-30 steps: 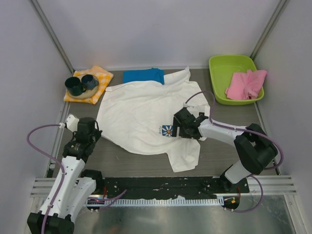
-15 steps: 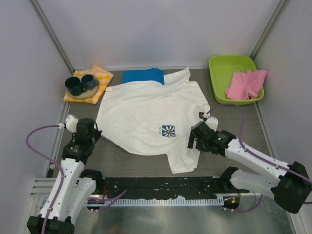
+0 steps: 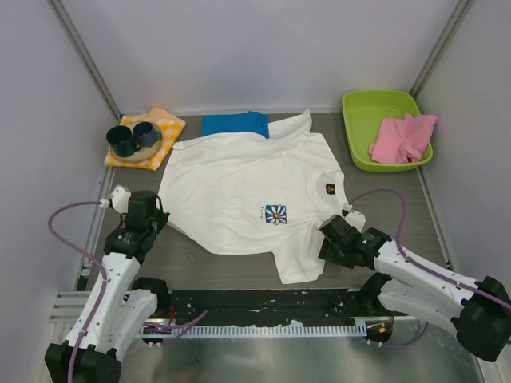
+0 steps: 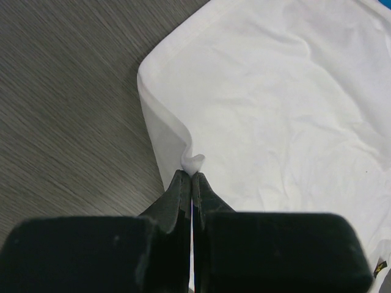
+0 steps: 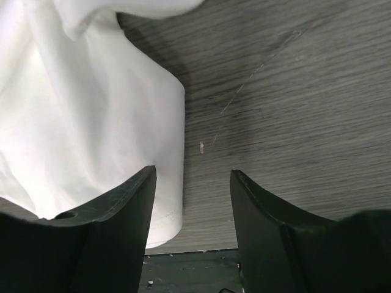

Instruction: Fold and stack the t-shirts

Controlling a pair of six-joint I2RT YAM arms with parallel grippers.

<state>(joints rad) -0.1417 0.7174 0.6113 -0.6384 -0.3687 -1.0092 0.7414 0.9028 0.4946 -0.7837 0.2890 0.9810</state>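
Observation:
The large white t-shirt (image 3: 239, 191) with a blue daisy print lies spread over the middle of the table. My left gripper (image 3: 148, 209) is shut on its left edge; the left wrist view shows a pinch of white cloth (image 4: 193, 162) at the tips of my left gripper (image 4: 192, 176). My right gripper (image 3: 329, 239) is open and empty, low at the shirt's near right edge. In the right wrist view my right gripper (image 5: 194, 174) frames bare table beside the shirt's hem (image 5: 165, 213). A folded turquoise-blue t-shirt (image 3: 234, 124) lies at the back, partly under the white one. No green shirt shows.
An orange-and-white checked cloth (image 3: 164, 124) with two dark cups (image 3: 132, 138) sits at the back left. A green tray (image 3: 382, 112) holding a pink cloth (image 3: 403, 137) stands at the back right. A black rail runs along the near edge (image 3: 263, 303).
My right gripper has let go of the white shirt near the daisy and pulled back right and toward the near edge. The shirt's right side is now more creased by my right gripper. My left arm has barely moved.

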